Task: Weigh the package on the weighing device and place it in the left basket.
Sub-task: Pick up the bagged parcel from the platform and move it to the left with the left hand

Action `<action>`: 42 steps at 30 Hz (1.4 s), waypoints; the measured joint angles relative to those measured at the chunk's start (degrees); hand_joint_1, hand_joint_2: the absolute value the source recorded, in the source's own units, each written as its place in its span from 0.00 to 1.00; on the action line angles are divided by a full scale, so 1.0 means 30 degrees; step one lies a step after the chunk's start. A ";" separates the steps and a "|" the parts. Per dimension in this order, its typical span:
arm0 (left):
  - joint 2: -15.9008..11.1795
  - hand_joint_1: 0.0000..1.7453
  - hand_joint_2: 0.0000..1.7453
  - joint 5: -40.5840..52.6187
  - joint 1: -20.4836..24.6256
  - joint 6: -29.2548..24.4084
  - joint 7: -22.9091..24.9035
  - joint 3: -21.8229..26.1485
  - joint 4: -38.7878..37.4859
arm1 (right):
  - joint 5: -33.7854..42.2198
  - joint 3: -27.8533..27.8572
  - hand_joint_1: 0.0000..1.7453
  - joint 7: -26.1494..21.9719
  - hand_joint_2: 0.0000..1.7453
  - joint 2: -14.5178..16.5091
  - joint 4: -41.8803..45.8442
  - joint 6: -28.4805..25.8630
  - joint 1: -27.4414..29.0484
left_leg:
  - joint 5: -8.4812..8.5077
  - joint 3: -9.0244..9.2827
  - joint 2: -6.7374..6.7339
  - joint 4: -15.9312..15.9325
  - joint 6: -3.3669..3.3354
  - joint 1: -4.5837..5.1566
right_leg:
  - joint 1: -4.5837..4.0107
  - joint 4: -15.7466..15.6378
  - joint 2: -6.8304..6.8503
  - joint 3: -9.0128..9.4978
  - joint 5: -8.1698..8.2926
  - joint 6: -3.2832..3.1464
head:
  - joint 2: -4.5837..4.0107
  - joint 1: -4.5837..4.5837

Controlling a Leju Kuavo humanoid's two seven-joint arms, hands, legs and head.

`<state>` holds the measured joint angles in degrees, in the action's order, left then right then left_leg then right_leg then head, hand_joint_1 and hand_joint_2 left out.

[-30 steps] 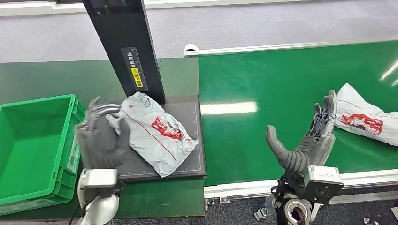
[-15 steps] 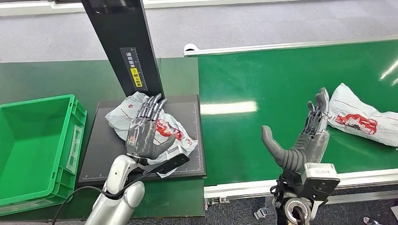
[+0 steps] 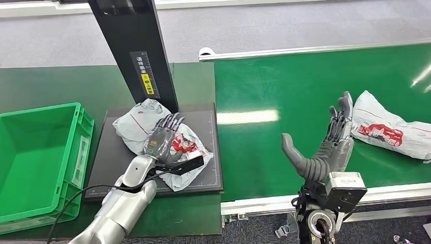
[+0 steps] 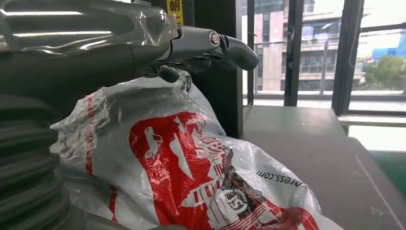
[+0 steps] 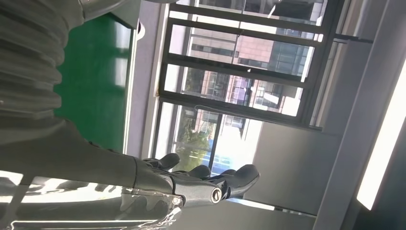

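We see the green belt (image 3: 315,96) filling the right half of the head view, and at its 3 o'clock edge a second bag (image 3: 389,129) lies flat, red print up. At 9 o'clock sits the green basket (image 3: 30,157), its open side facing up. Between them lies the black scale (image 3: 203,152), with a black post (image 3: 134,46) rising from its 12 o'clock edge; the post carries a white strip of characters and a yellow label that we cannot read. The package (image 3: 140,124), a crumpled white plastic bag with a red picture and a thin red line, lies on the scale with its long axis running from 10 o'clock toward 4 o'clock. In the left wrist view we read ".com" on the package (image 4: 201,182) beside the red print. Our left hand (image 3: 161,141) rests palm down on the package, fingers laid over it; they do not grip. Our right hand (image 3: 325,147) stands over the belt, fingers straight and spread from the thumb, holding nothing, just beside the second bag.
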<state>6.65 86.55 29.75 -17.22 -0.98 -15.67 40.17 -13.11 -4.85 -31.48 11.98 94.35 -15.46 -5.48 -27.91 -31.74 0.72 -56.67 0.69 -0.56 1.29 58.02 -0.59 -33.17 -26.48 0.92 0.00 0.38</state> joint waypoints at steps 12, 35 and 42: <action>-0.0007 1.00 1.00 0.0074 0.1873 0.2020 0.1850 0.0780 -0.3267 | 0.0080 -0.0025 0.00 0.0171 1.00 0.0000 -0.0585 -0.0056 -0.0427 | 0.0027 0.0162 -0.0006 0.0022 0.0037 -0.0011 | -0.0016 -0.0003 -0.0005 0.0166 0.0044 -0.0063 | 0.0000 0.0002; -0.0100 1.00 1.00 -0.0647 0.1947 0.0958 0.0013 0.1974 -0.4056 | 0.0253 -0.0044 0.00 0.0228 1.00 0.0000 -0.0770 -0.0408 -0.0526 | 0.0081 0.0073 -0.0004 0.0017 0.0061 -0.0023 | -0.0029 0.0010 -0.0004 0.0049 0.0084 -0.0067 | 0.0000 -0.0002; 0.0267 1.00 1.00 -0.4319 0.0113 -0.3423 -0.3618 0.2355 -0.1014 | 0.0319 -0.0045 0.00 0.0266 1.00 -0.0046 -0.0770 -0.0807 -0.0504 | 0.0096 -0.0021 -0.0011 0.0002 0.0055 -0.0023 | -0.0030 0.0012 -0.0009 -0.0061 0.0088 -0.0066 | 0.0000 0.0002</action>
<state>7.45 73.60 30.08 -27.49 -11.83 -8.61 37.12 -12.15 -4.99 -30.68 11.84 92.04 -17.88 -6.99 -27.63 -31.81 0.69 -56.66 0.85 -0.63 1.20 58.06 -0.62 -33.35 -26.21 0.73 0.00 0.39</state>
